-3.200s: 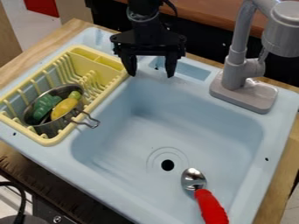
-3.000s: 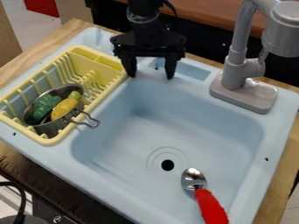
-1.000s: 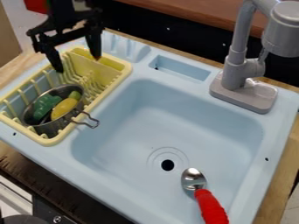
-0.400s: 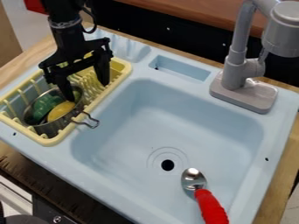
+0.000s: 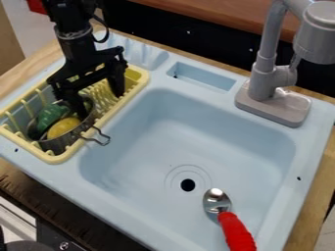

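Gripper (image 5: 101,106) in camera view, 2 fingers spread apart, 1 at the mouth of the metal pot (image 5: 60,145); in it, 1 green item (image 5: 51,116) and 1 yellow item (image 5: 62,127); under it, yellow rack (image 5: 55,159); in sink (image 5: 196,122), 1 red-handled spoon (image 5: 234,229).

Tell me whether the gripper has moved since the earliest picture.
Yes: the gripper has moved away from the gray faucet, leftward and lower in the view.

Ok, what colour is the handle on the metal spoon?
The thick handle is bright red, clearest in the camera view.
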`<action>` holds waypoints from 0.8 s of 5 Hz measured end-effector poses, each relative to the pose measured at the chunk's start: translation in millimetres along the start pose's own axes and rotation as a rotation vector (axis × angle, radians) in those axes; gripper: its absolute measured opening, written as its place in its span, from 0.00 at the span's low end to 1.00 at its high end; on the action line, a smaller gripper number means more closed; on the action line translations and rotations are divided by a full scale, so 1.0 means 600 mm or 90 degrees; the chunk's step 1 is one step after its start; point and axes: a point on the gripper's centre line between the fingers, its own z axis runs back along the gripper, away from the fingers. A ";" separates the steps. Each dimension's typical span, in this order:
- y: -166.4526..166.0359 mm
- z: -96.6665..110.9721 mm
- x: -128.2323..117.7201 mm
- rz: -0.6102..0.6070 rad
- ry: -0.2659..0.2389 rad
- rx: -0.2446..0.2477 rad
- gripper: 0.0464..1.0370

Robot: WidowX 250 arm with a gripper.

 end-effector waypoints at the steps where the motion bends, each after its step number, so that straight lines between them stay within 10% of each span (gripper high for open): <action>1: 0.000 -0.007 -0.003 -0.007 -0.012 0.000 0.95; 4: 0.016 -0.008 -0.010 -0.013 0.019 0.017 0.91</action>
